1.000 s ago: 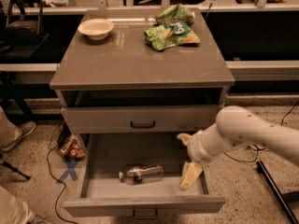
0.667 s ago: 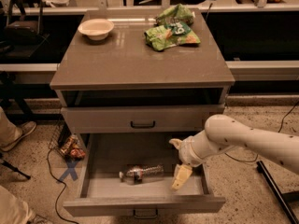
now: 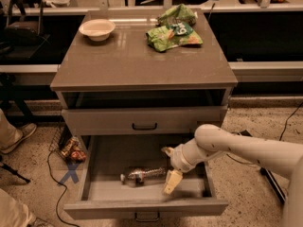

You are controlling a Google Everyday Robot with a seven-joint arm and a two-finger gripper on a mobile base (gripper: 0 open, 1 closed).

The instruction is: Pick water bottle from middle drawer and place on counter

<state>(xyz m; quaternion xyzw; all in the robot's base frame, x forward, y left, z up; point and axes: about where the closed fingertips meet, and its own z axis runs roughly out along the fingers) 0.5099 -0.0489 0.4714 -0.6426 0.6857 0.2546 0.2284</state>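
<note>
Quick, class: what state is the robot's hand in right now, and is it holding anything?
Hand: open, holding nothing, low inside the pulled-out drawer, beside the right end of the lying bottle.

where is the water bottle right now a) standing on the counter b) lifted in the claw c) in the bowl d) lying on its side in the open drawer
D: the water bottle lies on its side on the open middle drawer's floor, the open claw in the drawer at its right end.

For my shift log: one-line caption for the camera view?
Open gripper inside the pulled-out middle drawer, beside the lying water bottle; counter above.
</note>
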